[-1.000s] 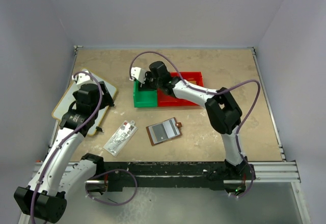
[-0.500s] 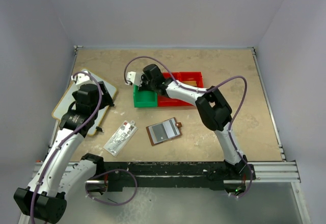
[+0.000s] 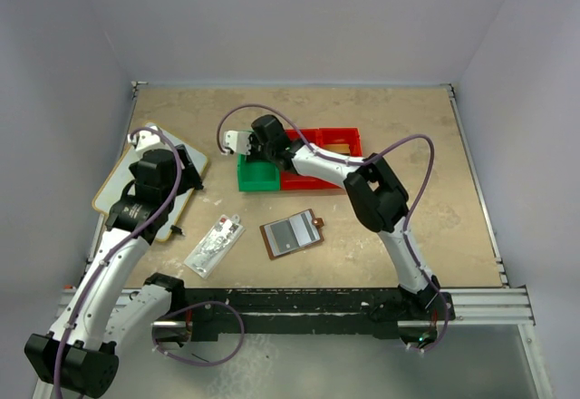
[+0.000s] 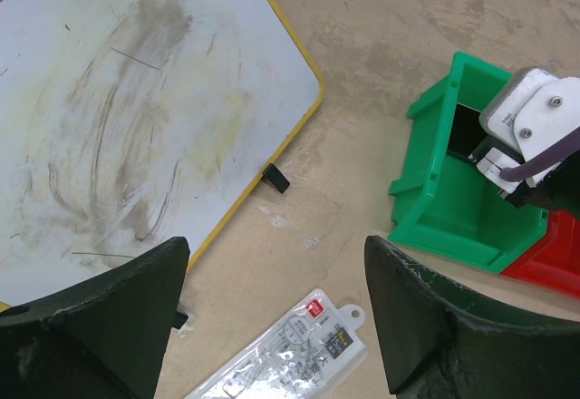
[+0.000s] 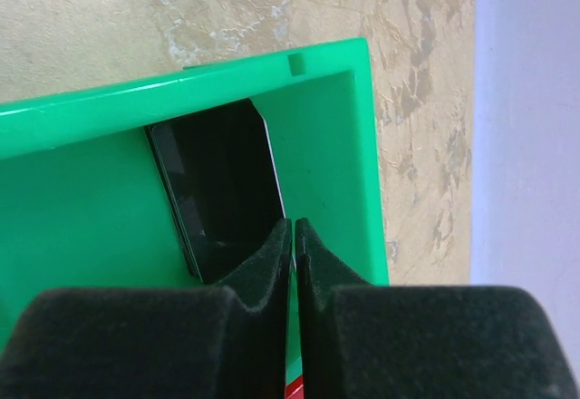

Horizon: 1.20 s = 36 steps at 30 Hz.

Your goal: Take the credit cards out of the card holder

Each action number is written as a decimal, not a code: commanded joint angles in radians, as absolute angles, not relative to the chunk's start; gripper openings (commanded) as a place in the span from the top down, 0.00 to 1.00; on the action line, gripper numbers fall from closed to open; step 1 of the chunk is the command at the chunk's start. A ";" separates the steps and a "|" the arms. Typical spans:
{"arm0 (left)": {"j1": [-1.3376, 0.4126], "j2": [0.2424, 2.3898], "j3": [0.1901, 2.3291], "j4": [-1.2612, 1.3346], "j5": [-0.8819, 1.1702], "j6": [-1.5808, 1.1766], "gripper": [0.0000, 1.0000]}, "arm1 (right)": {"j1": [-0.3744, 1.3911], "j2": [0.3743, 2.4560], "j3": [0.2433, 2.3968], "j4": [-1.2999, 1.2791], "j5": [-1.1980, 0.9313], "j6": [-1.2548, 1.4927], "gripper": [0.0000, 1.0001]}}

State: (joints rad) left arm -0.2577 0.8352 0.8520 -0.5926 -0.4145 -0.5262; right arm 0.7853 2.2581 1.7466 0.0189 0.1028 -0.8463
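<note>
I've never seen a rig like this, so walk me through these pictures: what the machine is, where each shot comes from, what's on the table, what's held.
These are two robot arms bolted at the table's near edge, each ending in a two-finger claw. The wide picture comes from a fixed camera above and behind them. The other two come from a camera on each wrist, so the dark shapes at the bottom are that claw's own fingers.

On the table lie a whiteboard, a clear plastic packet, the open brown card holder, a green bin and a red bin.

The left claw hangs open near the whiteboard's edge, holding nothing. The right claw is shut over the green bin, where a dark card lies. I see a thin card gripped between its fingers.
</note>
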 commanded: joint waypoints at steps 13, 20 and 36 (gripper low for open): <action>-0.258 0.856 0.854 -0.565 -0.391 -0.497 0.24 | 0.793 2.260 1.755 0.043 0.077 -0.809 0.87; -0.258 0.858 0.854 -0.563 -0.393 -0.497 0.24 | 0.793 2.190 1.702 0.067 -0.009 -0.743 0.73; -0.258 0.889 0.848 -0.554 -0.349 -0.481 0.24 | 0.786 1.668 1.115 0.589 0.140 -0.168 0.68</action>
State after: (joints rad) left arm -0.2577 0.8833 0.8520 -0.5922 -0.3866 -0.5098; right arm 0.7872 1.8965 1.2839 0.3309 0.0666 -0.4522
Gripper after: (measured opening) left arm 0.760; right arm 0.318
